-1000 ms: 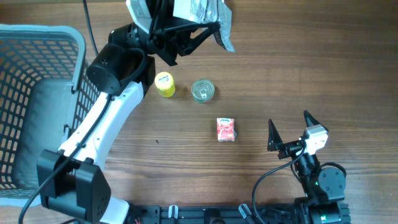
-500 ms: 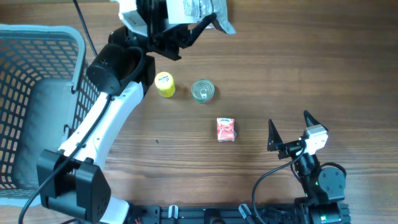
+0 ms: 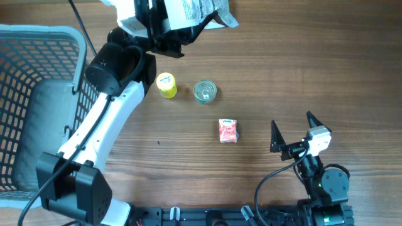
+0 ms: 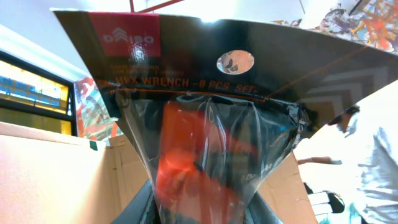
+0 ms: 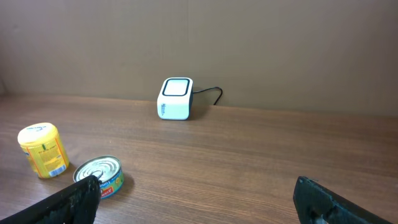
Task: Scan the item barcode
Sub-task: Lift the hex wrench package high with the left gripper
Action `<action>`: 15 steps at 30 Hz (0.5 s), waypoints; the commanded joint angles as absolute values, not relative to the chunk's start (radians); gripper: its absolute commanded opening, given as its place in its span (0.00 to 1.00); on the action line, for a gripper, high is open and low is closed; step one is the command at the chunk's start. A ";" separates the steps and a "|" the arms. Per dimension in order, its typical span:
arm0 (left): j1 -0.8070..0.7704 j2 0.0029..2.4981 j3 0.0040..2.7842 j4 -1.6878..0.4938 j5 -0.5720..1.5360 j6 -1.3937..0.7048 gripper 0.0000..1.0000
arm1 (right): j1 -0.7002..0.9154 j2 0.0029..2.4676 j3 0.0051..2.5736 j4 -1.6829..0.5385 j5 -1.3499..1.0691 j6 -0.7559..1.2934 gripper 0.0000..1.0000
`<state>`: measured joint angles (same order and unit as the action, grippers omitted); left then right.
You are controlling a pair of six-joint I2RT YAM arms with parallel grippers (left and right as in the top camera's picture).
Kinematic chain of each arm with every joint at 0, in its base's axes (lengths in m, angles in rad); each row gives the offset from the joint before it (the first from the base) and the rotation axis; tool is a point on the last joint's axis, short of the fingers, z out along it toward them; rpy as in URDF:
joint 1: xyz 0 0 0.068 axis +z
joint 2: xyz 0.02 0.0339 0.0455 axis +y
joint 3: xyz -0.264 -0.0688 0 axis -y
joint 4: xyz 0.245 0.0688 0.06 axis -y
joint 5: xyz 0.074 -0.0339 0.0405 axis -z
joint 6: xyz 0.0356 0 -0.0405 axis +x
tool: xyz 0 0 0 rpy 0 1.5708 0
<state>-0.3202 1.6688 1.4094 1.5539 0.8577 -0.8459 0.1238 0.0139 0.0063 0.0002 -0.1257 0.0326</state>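
now the left hand (image 3: 179, 31) is pinching the wrench packet (image 3: 198, 9), holding it up high and tilting it over the worktop (image 3: 282, 75), where the scanner (image 5: 176, 98) is sitting; the right hand (image 3: 293, 125) is idling, spread.

A mock shop checkout: barcode scanner (image 5: 176, 98), shopping basket (image 3: 44, 30) and tin (image 3: 205, 91) on table (image 3: 314, 63).

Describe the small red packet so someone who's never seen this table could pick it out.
On the wooden table, right of the big grey basket, three small items lie near the middle. The red packet sits nearest the robot bases; it is rectangular, while the yellow tub and tin can are round.
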 commanded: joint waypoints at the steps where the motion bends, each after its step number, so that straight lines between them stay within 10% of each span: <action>1: -0.319 1.651 1.434 1.583 0.857 -0.822 0.13 | 0.128 0.011 0.005 0.006 -0.112 0.027 1.00; 15: -0.319 1.651 1.434 1.583 0.979 -0.842 0.11 | 0.128 0.011 0.005 0.006 -0.112 0.027 1.00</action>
